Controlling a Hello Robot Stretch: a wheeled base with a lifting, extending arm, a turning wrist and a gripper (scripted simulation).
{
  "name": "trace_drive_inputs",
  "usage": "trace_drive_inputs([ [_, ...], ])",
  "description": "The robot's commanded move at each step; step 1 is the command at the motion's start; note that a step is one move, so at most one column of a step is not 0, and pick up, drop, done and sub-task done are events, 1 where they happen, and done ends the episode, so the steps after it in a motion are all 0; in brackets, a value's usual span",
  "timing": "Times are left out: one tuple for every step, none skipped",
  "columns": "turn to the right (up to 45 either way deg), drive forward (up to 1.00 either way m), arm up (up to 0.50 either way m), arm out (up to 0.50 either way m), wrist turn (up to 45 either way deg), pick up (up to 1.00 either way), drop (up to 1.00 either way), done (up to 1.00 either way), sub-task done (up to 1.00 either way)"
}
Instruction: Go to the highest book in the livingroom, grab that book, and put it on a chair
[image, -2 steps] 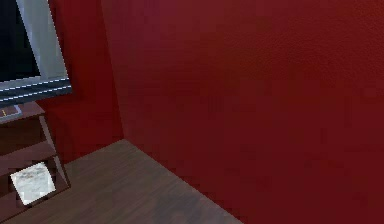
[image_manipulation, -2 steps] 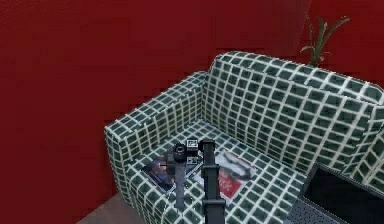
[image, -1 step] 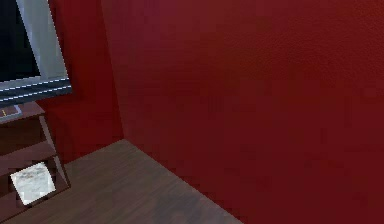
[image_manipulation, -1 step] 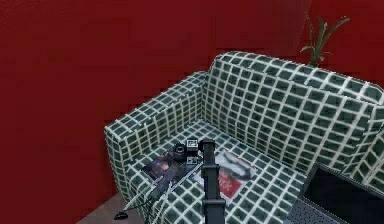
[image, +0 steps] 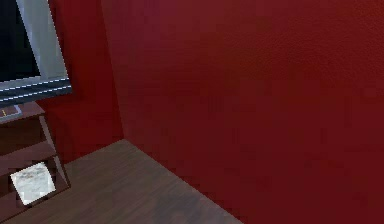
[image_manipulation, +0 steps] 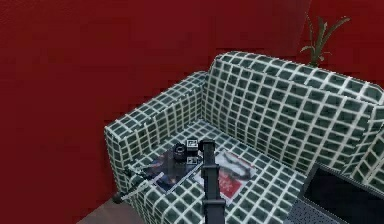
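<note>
Jaws: at the arm's (image_manipulation: 212, 186) far end, above the front of the seat; cannot tell whether they grasp anything.
Book (image_manipulation: 233, 180): flat, red-and-white, on the seat just beside the arm.
Around: green-checked sofa (image_manipulation: 290, 100), plant (image_manipulation: 322, 40) behind it, red wall (image_manipulation: 70, 60).

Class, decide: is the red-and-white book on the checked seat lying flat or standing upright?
Lying flat. The book shows its broad cover upward, resting against the seat, with no edge raised.
</note>
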Motion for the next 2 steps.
trace_drive_inputs([
  [0.0, 0.00, 0.00, 0.00, 45.0, 0.00, 0.00, 0.00, 0.00],
  [0.0, 0.00, 0.00, 0.00, 15.0, 0.00, 0.00, 0.00, 0.00],
])
